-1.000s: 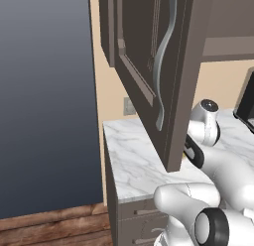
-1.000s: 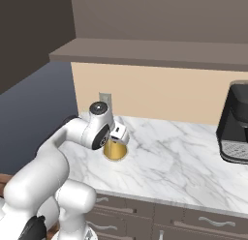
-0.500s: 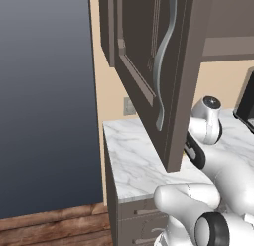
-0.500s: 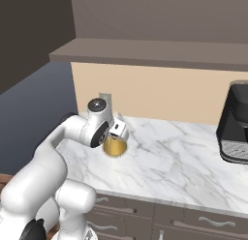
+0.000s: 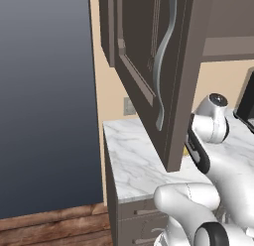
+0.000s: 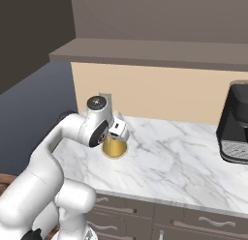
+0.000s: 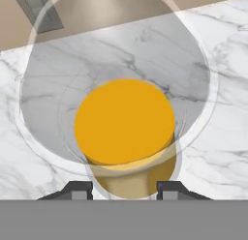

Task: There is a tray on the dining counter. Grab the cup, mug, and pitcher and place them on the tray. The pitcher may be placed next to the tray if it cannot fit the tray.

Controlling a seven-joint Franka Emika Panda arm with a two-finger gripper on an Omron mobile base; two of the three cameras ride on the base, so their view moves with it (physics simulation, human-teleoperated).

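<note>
The pitcher sits right under my hand: in the hand view its amber body fills the centre, seen down through its pale clear rounded top, with the narrow neck running toward six o'clock between my fingertips. My gripper stands partly open, one dark tip at each side of the neck; the tips look pressed to the glass, so I take it that I am holding the pitcher by its neck, though the contact itself is at the very edge of the view. From the right base view the pitcher hangs tilted just below my gripper, its amber body close over the marble tabletop; I cannot tell whether it touches the stone or is just clear of it. In the left base view a sliver of amber shows beside my forearm, behind the edge of the open cabinet door.

Outward from the pitcher: a grey wall outlet lies at eleven o'clock in the hand view, on the beige wall behind the tabletop. In the right base view a black coffee machine stands at three o'clock, well apart from the pitcher, and grey drawers with curved handles run along the front of the tabletop at five o'clock.
</note>
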